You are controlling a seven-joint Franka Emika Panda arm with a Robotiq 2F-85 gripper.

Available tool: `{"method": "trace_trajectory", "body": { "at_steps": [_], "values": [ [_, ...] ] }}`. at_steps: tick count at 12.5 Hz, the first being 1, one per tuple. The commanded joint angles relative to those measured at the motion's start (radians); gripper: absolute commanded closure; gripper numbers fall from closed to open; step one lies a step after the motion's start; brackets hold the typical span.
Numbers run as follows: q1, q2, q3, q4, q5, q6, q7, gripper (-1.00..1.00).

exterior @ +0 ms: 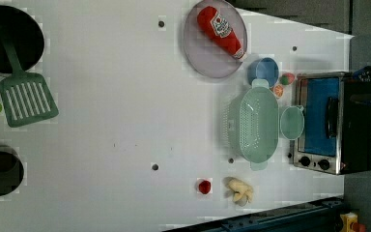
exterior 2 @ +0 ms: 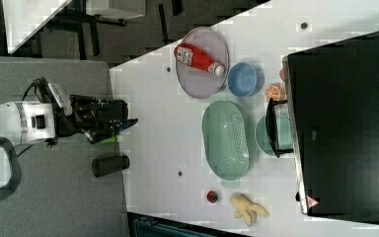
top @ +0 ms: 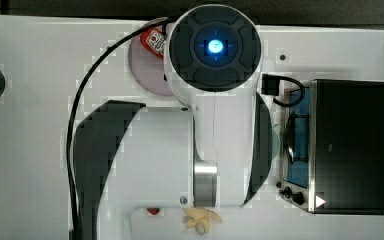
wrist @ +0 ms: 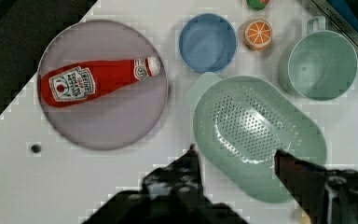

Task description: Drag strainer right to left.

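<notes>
The strainer [exterior: 256, 123] is a large oval pale-green colander with a grid of small holes. It rests on the white table [exterior: 125, 121] close to the toaster oven [exterior: 328, 123], and I also see the strainer [exterior 2: 225, 139] in the right view. In the wrist view my gripper [wrist: 237, 158] is open, its two dark fingertips [wrist: 193, 158] standing apart above the strainer [wrist: 256, 135]; they look clear of it. In the right view the gripper [exterior 2: 128, 122] hangs far toward the right view's left, away from the strainer. In the top view my arm [top: 215, 100] covers the strainer.
A round green cup [exterior: 291, 122] sits between strainer and oven. A blue bowl [exterior: 264, 71], an orange slice [wrist: 258, 34] and a plate [exterior: 198, 53] with a ketchup bottle [exterior: 221, 30] lie beside the strainer. A banana [exterior: 240, 190] and a small red piece [exterior: 204, 186] lie on the other side. A spatula [exterior: 25, 94] lies far off.
</notes>
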Motion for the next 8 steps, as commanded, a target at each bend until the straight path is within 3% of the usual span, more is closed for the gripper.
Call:
{"method": "trace_trajectory", "body": {
  "at_steps": [1,3,8],
  "values": [
    [-0.054,-0.415,-0.06,-0.211,-0.019,-0.21,-0.034,-0.6],
    [-0.053,-0.411,-0.059,-0.213,-0.019,-0.208,-0.034,-0.99],
    [-0.048,-0.32,-0.026,-0.284,-0.019,-0.17,-0.002,-1.0]
  ]
}}
